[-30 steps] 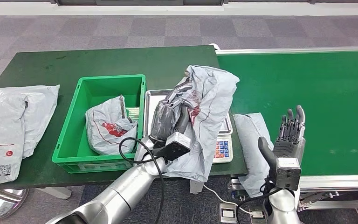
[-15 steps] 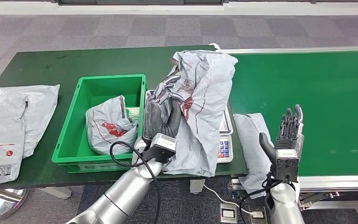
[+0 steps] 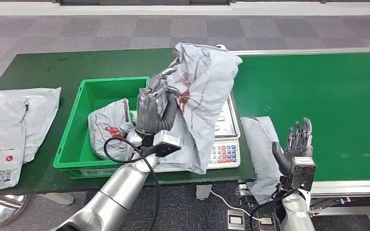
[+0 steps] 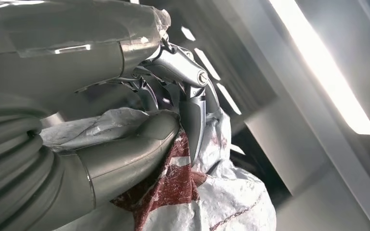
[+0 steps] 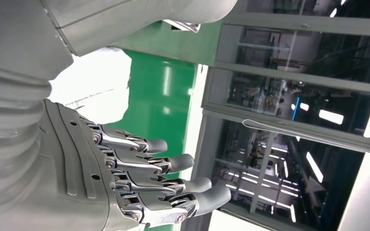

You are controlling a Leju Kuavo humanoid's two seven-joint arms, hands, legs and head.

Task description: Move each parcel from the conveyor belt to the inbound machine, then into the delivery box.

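While the left hand (image 3: 155,103) is gripping the grey parcel (image 3: 203,96) at centre frame, the bag is hanging draped over the scale (image 3: 226,139), long axis running from upper centre down toward lower centre. The wrist view is showing thumb and fingers (image 4: 192,115) pinching crumpled grey plastic with a red print. The green delivery box (image 3: 79,115) is sitting just left of that hand, touching or just beside the scale's left edge, so the coming move looks like a short carry leftward; the left arm is clearly the nearer one. One parcel in the box (image 3: 111,130) is already lying there, red mark up. The right hand (image 3: 298,144) is hanging at lower right by the conveyor belt (image 3: 327,101), fingers straight and apart, holding nothing. Another bag (image 3: 262,154) is drooping off the counter (image 3: 53,67) edge beside it. Two flat parcels (image 3: 9,125) are lying at far left. Writing: red round logo and a QR-type label on the far-left bag, too small to read; scale keypad is unreadable.
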